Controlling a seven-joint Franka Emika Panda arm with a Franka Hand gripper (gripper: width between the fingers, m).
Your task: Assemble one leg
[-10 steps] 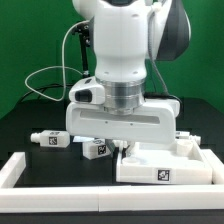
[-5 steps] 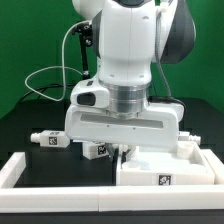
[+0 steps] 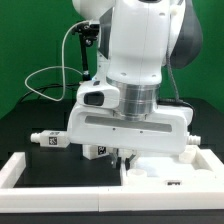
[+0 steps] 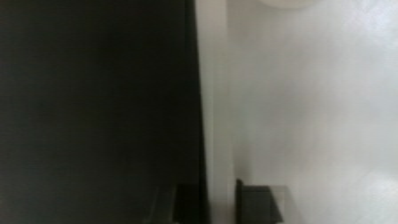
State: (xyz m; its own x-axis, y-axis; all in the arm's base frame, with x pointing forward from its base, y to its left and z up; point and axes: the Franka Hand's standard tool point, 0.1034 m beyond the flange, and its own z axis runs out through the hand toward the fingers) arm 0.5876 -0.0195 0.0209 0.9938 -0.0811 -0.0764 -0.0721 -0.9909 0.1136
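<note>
The large white tabletop piece lies at the front right, and my gripper is down at its left edge. In the wrist view the two dark fingers stand on either side of the tabletop's thin side wall, and the gripper looks shut on it. One leg, a small white post with a black-and-white tag, lies on the black table on the exterior view's left. A second leg lies just left of the gripper, partly hidden by the hand.
A white rim frame runs along the front and left of the table. Cables hang behind the arm in front of a green backdrop. The wide hand hides the table behind the tabletop.
The arm has moved toward the exterior view's right. The tabletop has slid a little to the right and toward the front with it. The legs have stayed put.
</note>
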